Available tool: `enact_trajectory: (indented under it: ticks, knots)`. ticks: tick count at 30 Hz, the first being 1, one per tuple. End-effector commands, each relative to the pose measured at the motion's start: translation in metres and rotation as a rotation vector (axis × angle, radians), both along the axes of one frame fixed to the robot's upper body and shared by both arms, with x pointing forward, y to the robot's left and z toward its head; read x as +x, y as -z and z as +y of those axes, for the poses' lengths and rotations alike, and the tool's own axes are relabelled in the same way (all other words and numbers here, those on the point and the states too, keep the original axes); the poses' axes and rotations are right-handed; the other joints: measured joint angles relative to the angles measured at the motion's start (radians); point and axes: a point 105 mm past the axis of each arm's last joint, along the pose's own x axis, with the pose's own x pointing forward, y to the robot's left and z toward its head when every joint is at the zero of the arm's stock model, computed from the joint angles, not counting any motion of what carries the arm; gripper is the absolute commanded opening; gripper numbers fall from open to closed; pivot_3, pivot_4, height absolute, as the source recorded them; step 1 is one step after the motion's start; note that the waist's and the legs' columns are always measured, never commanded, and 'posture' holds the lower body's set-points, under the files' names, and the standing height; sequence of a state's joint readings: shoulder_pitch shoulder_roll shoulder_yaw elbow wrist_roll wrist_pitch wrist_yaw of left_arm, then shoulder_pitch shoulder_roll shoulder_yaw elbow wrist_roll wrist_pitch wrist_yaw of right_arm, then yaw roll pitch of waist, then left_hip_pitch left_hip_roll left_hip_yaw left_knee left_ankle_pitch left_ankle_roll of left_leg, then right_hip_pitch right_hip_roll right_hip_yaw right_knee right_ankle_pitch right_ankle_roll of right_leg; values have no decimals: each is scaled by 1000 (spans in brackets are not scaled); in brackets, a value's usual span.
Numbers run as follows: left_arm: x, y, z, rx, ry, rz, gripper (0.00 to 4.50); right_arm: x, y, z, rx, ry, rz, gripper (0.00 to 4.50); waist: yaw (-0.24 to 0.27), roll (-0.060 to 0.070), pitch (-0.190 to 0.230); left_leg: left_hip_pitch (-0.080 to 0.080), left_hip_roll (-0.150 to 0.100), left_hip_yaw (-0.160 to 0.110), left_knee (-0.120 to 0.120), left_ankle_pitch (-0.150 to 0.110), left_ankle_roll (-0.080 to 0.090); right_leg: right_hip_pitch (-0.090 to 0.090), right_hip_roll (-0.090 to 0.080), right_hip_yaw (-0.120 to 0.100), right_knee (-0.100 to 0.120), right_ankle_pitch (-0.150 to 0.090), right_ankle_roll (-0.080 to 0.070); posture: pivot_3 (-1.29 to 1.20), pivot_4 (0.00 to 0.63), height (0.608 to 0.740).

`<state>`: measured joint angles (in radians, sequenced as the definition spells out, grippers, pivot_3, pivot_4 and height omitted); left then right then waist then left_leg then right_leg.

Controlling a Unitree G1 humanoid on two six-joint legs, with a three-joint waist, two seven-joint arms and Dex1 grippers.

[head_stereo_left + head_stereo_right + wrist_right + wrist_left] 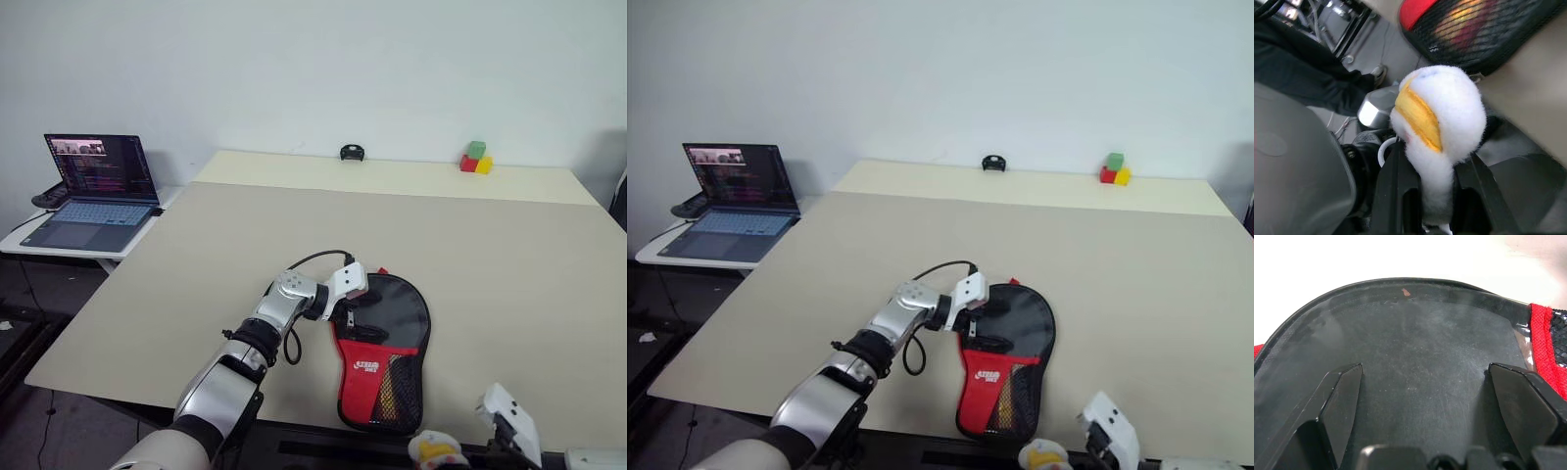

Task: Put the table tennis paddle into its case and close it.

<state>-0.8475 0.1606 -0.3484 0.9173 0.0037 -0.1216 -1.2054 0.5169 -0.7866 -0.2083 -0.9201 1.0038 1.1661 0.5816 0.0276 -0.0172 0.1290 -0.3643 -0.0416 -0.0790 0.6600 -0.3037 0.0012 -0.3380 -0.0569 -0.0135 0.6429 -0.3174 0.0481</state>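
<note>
Beige table [196, 255] before a white wall; laptop [93, 191] on a side stand. The case [384, 354] lies at the near edge, left gripper [355, 321] spread wide upon it. Right gripper [1436, 196] pinches the plush charm [1442, 117].

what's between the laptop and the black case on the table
The left arm crosses part of the way; the rest is bare beige table between the laptop and the case, as the left eye view shows.
</note>
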Motion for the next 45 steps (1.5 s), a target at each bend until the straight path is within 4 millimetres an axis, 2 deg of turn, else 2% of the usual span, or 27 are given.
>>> enact_trajectory:
  ticks: [1, 8, 20, 24, 26, 30, 34, 40, 45]
  knots:
    - [-30, 66, 16, 234, 41, 150, 4500, -14, -6, 21, 77, -95, 17, 228, 0, 0, 0, 0, 0, 0, 0, 0, 0, 0, 0, 0, 0, 0, 0, 0, 150, 740]
    - [-30, 66, 14, 232, 39, 147, 4500, 0, 1, 20, 49, -70, -35, 228, 0, 0, 0, 0, 0, -1, 0, 0, 0, -1, 0, -1, 0, 0, 0, 0, 150, 740]
    - [-29, 65, 11, 222, 27, 140, 4500, 9, -11, 20, 50, -63, -160, 4304, 1, -1, 0, 1, -1, -1, 1, 0, 0, -2, -1, -1, 0, 0, 1, 0, 150, 740]
    - [-28, 64, 9, 215, 26, 138, 4500, 10, -23, 22, 63, -91, -230, 4304, 1, -1, 0, 1, -1, -1, 1, 0, 0, -2, -1, -1, 0, 0, 1, 0, 150, 740]
    - [-28, 64, 8, 212, 26, 136, 4500, 16, -30, 16, 56, -93, -270, 4304, 2, -1, 0, 1, -1, -1, 1, 0, 0, -1, -1, -1, 0, -2, 5, 0, 150, 740]
    - [-27, 60, 5, 187, 25, 131, 4500, 58, -60, -4, 78, -28, -428, 4304, 2, -3, 1, 3, -2, -1, 2, 0, 0, 0, -2, -1, 0, -2, 6, 0, 150, 740]
    - [-26, 56, 2, 159, 25, 125, 4500, 92, -77, -14, 38, -2, -574, 4304, 5, -3, 1, 2, -2, -2, 1, 0, 0, 0, -2, -1, -1, 1, 3, 0, 150, 740]
    - [-22, 40, -5, 106, 41, 80, 4500, 134, -83, -32, 4, 75, -731, 4304, 8, -4, 2, 0, -3, -1, 1, -1, 1, 0, -3, -1, -1, 0, 1, 0, 150, 740]
    - [-13, 12, -7, 21, 35, -15, 4500, 169, -87, -47, -12, 143, -828, 4304, 2, -1, 7, -1, -3, -1, 1, -1, 1, 0, -3, 0, 0, 0, 1, 0, 150, 740]
